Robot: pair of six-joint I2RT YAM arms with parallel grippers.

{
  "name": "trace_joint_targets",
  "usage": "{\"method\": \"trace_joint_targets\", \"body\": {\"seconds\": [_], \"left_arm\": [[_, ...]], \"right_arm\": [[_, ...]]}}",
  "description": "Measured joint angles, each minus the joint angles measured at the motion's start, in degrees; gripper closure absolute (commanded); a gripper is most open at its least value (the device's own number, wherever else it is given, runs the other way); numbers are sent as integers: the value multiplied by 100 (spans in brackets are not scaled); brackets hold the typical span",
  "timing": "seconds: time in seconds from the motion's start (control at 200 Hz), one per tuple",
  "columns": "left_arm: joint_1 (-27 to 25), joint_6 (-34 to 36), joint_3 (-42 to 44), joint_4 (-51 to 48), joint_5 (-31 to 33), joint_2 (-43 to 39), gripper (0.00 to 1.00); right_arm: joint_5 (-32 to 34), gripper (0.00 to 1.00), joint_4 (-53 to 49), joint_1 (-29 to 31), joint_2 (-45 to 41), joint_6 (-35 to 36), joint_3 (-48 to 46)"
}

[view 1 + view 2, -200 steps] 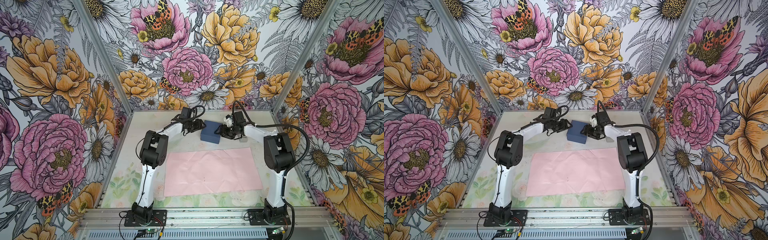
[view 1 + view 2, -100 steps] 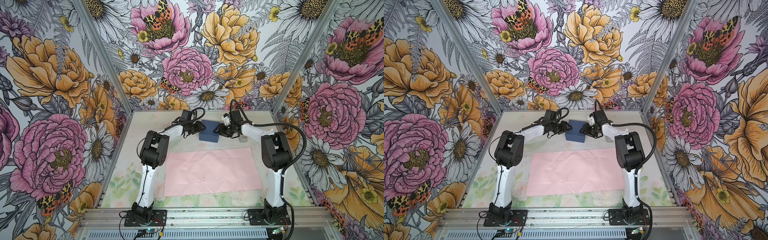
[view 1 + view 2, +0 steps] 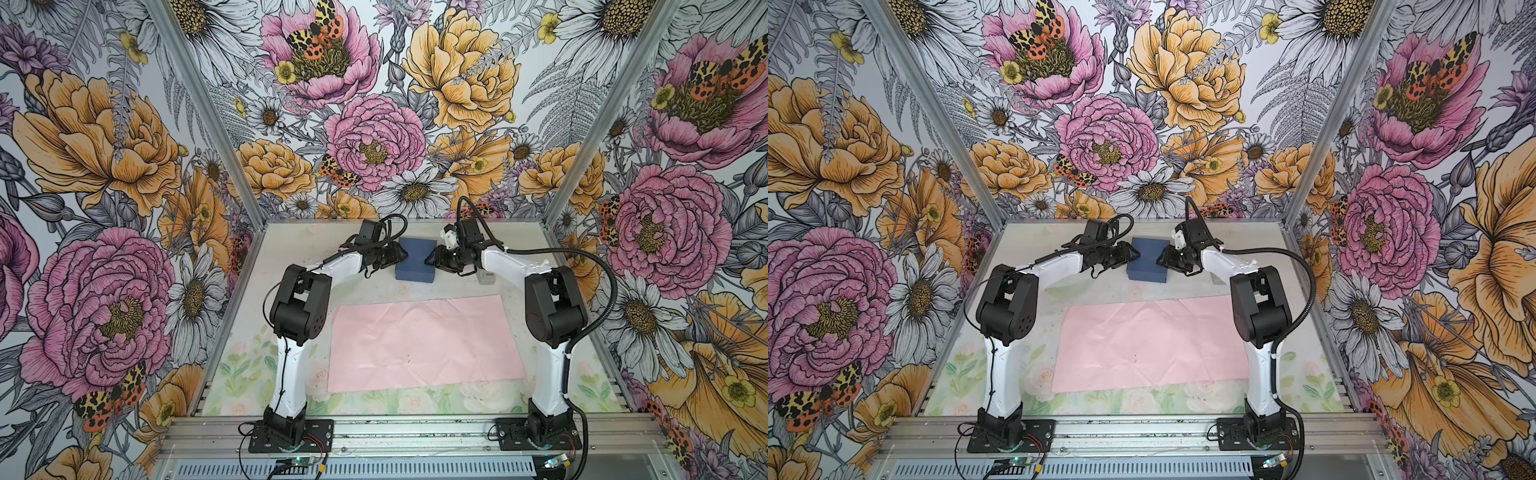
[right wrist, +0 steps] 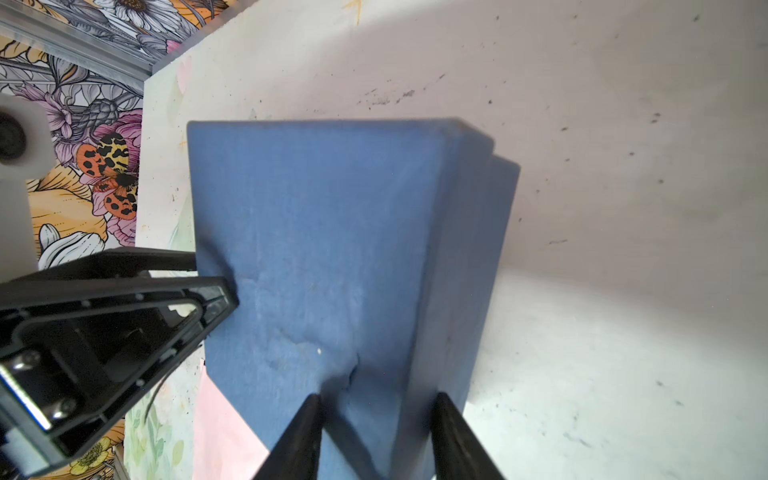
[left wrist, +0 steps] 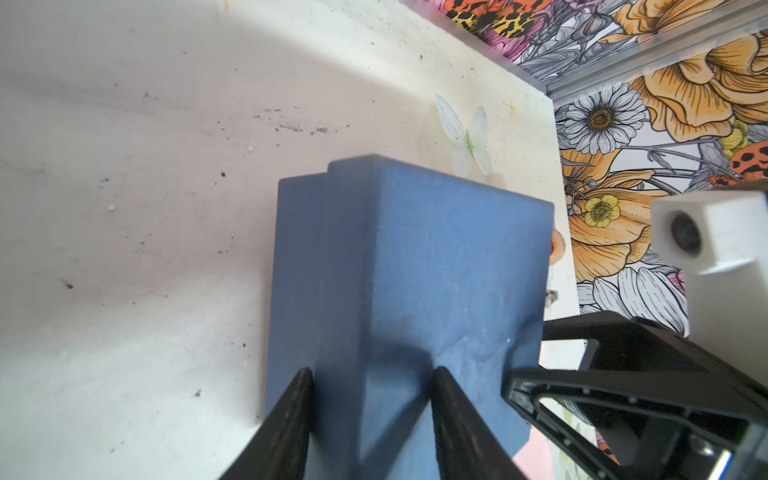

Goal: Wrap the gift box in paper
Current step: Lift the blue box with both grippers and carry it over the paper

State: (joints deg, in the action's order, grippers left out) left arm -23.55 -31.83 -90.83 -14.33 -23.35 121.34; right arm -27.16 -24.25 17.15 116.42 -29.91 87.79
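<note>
On the pale, speckled table (image 3: 374, 293) the paper (image 3: 424, 343) is laid flat, pink face up. Beyond the paper's far edge the gift box (image 3: 415, 266) is seen; its contact with the table cannot be judged.

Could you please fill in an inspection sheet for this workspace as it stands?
Surface: table, pale floral print, dark specks.
Job's things: gift box at the back, beyond the paper, which lies flat, pink face up, apart from it.
Clutter: small grey object, partly hidden by the right arm.
Claws: left claw and right claw part open around opposite ends of the gift box.
Cables: black cables loop clear of the paper.
Surroundings: floral walls, metal frame.
</note>
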Motion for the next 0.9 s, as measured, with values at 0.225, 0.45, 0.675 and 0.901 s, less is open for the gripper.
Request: {"method": "trace_joint_targets", "body": {"seconds": [0.225,0.45,0.675,0.901], "left_arm": [[-173,-155,422,20,90,-544,54],[-409,-455,1220,24,284,-1255,54],[-776,-820,2127,-44,525,-2162,54],[-1281,-1193,2970,-26,800,-2809,54]], "right_arm": [[57,57,-37,28,-669,-26,-533],[116,57,-87,210,-1432,-162,-1346],[214,57,-264,487,-2371,-356,-2225],[374,57,-474,800,-3209,-614,-3086]]}}
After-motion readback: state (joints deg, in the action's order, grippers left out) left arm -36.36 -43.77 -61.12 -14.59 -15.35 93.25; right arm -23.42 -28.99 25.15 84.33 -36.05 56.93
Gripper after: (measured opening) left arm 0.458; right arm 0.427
